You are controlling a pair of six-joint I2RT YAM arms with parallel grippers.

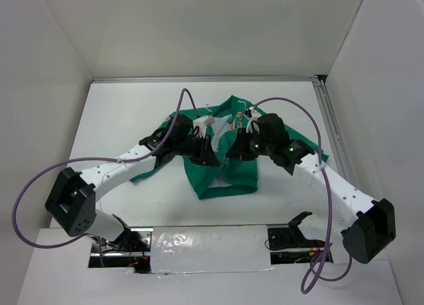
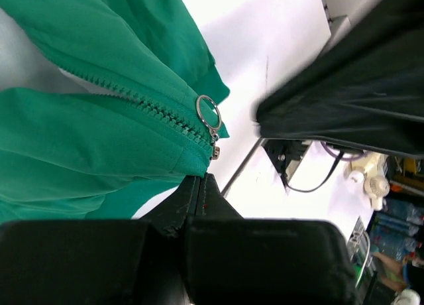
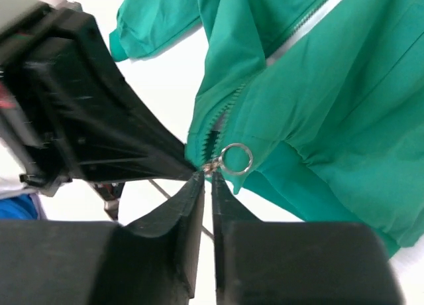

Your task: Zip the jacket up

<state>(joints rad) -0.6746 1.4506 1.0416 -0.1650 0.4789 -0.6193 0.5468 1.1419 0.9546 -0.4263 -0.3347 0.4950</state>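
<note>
The green jacket (image 1: 232,179) lies on the white table, its front partly open above the hem. Its zipper slider sits at the bottom hem, and a silver ring pull (image 3: 236,158) hangs off it; the ring pull (image 2: 208,113) also shows in the left wrist view. My left gripper (image 2: 199,179) is shut, pinching the jacket's hem just below the slider. My right gripper (image 3: 207,178) faces it from the other side with only a thin slit between its fingers. The tips touch the small link between slider and ring. In the top view both grippers (image 1: 222,158) meet over the lower front.
A metal rail (image 1: 331,132) runs along the table's right edge. White walls close in the back and sides. Purple cables (image 1: 291,106) loop above both arms. Black mounts (image 1: 291,232) stand at the near edge.
</note>
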